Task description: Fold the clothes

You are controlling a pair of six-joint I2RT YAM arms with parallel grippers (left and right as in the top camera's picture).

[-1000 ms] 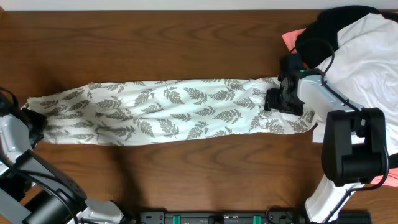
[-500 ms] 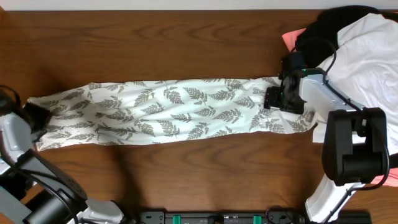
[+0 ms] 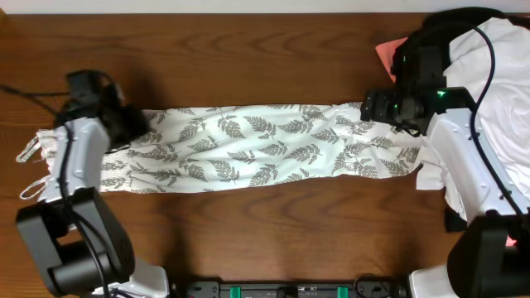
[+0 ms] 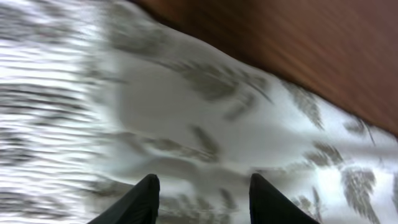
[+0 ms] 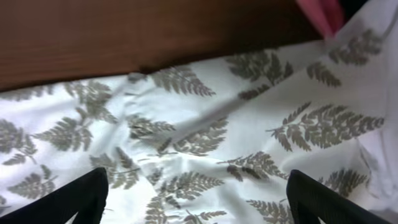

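Lying outstretched, the clothes (image 3: 248, 149) spread beneath 2 pairs of parted jaws.

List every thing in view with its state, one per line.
fern-print garment, laid out as a long strip, not gripped
left gripper, open over the garment's left part
right gripper, wide open over its right part
plain white garment, crumpled heap
black garment, bunched
pink garment, mostly covered

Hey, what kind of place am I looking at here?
Likely a robot laundry-folding test bench: two robot arms at a wooden table, a fern-print garment laid out flat, other clothes piled at one corner.
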